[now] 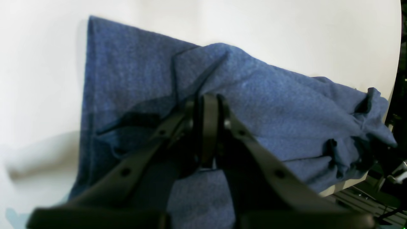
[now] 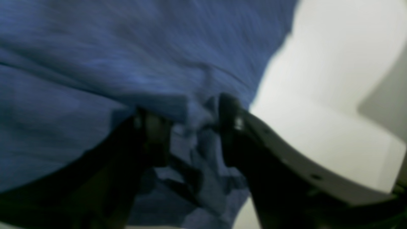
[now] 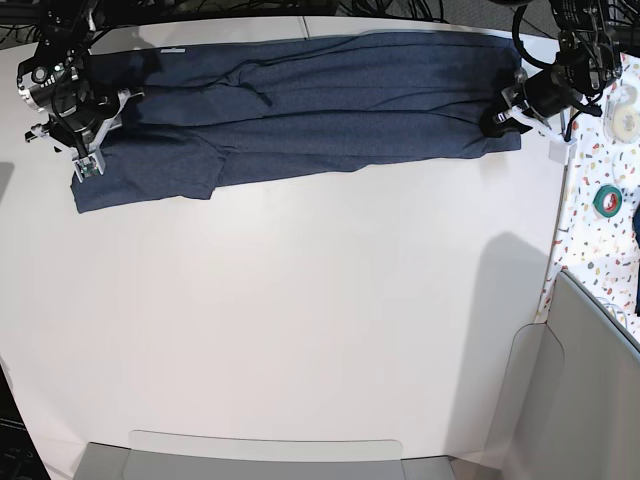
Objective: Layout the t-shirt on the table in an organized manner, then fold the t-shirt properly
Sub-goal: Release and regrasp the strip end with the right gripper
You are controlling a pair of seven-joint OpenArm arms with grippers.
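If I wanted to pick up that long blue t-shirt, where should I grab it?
Probably by its two short ends. The t-shirt lies stretched in a long band along the table's far edge, so pinching each end from above should lift it evenly without bunching the middle.

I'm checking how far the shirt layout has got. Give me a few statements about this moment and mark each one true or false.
1. The t-shirt lies stretched in a long band along the far edge of the table. True.
2. The right gripper has its jaws spread, with bunched shirt fabric between them. True.
3. The left gripper stands wide open above bare table. False: its jaws are almost together, over the shirt.
4. White block letters show on the shirt's upper side. False: only plain blue fabric shows.
5. A green tape roll lies on the speckled surface beside the table. True.
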